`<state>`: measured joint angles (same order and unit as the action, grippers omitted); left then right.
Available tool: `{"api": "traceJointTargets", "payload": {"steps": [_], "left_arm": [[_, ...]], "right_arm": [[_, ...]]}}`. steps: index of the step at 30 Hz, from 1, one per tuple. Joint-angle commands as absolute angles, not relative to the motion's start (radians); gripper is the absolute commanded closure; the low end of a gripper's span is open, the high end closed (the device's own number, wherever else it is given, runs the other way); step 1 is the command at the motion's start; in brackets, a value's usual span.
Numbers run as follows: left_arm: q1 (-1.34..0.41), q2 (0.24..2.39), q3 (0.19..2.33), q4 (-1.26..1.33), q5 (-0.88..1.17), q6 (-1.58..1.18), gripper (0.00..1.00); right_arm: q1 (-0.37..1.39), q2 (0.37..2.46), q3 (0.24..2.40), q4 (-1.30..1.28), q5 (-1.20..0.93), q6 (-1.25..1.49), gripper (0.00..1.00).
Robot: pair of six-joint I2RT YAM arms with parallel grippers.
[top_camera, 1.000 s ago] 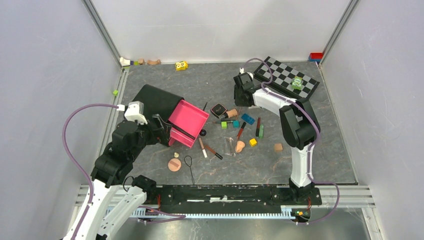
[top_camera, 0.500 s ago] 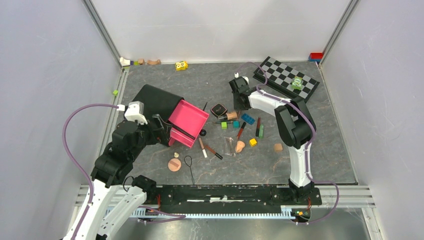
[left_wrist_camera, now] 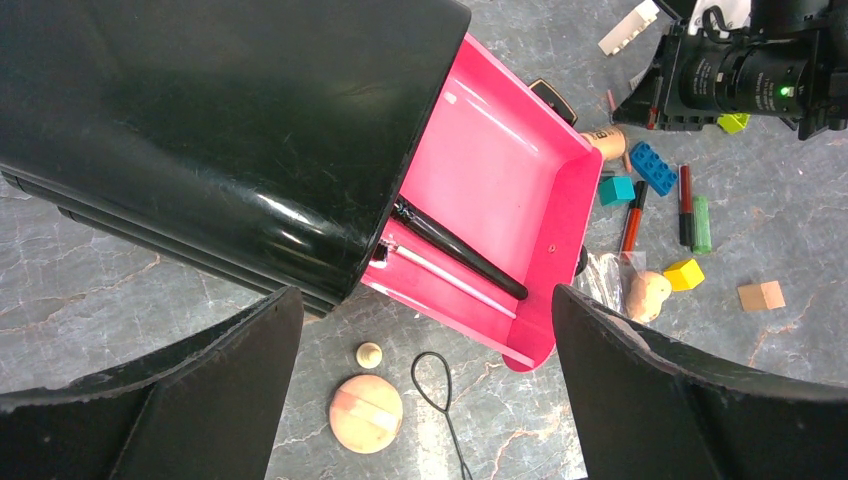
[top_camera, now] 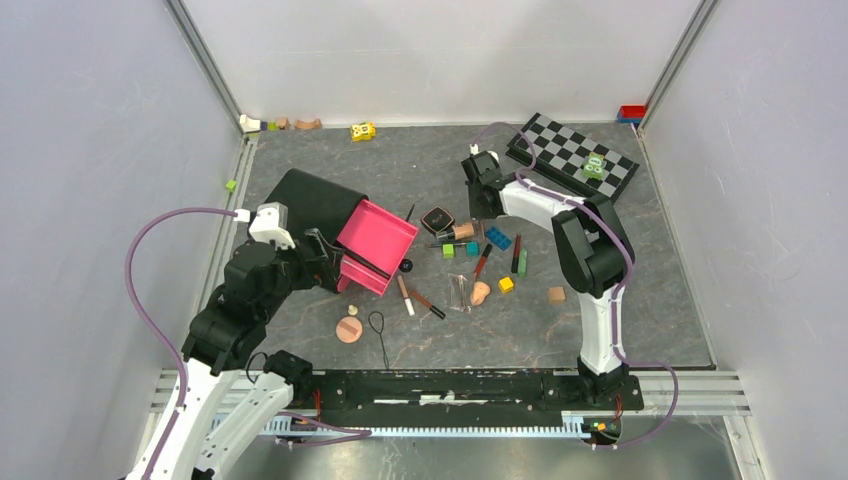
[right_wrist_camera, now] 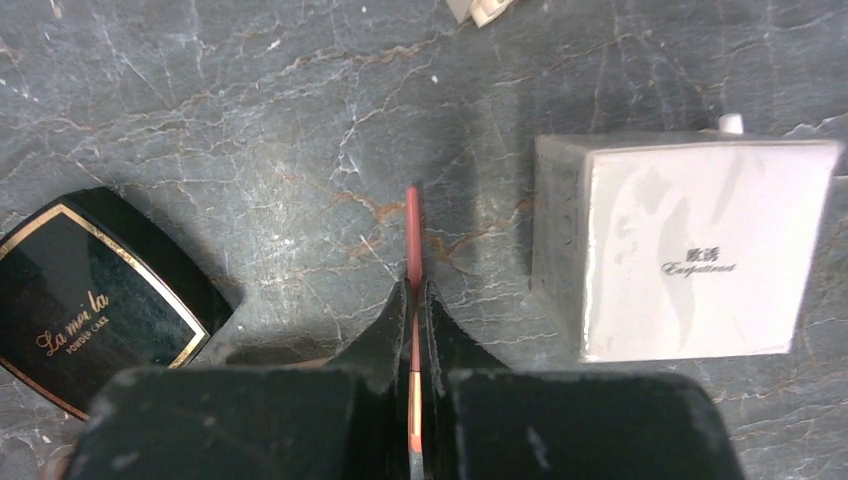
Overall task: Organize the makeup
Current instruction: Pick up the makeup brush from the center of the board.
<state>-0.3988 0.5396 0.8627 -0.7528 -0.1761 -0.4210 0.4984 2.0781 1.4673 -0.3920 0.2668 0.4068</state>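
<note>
From overhead, the black case (top_camera: pixel 305 200) on the table (top_camera: pixel 400 160) and its pulled-out pink drawer (top_camera: pixel 378 235) show only as plain shapes. The left wrist camera, looking down between the left gripper's (left_wrist_camera: pixel 425 295) widely spread fingers, picks out a black brush (left_wrist_camera: pixel 460 250) and a thin white stick (left_wrist_camera: pixel 450 282) lying in that drawer. The makeup (top_camera: pixel 481 262) lies strewn on the table right of the drawer, and only the right wrist view shows the right gripper (right_wrist_camera: pixel 413 300) pinched tight on a thin pink pencil (right_wrist_camera: pixel 412 230), between a white cube (right_wrist_camera: pixel 690 240) and a black compact (right_wrist_camera: pixel 100 300).
</note>
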Motion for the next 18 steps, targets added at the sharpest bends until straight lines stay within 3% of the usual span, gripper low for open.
{"api": "traceJointTargets", "payload": {"steps": [1,18], "left_arm": [[-0.394,0.538,0.862,-0.709,-0.167,-0.399,0.00],[-0.394,0.533,0.862,-0.710,-0.173,-0.400,0.00]], "right_arm": [[0.479,2.069,1.526,-0.394,0.238,0.377,1.00],[0.477,1.787,1.408,-0.286,0.137,0.332,1.00]]}}
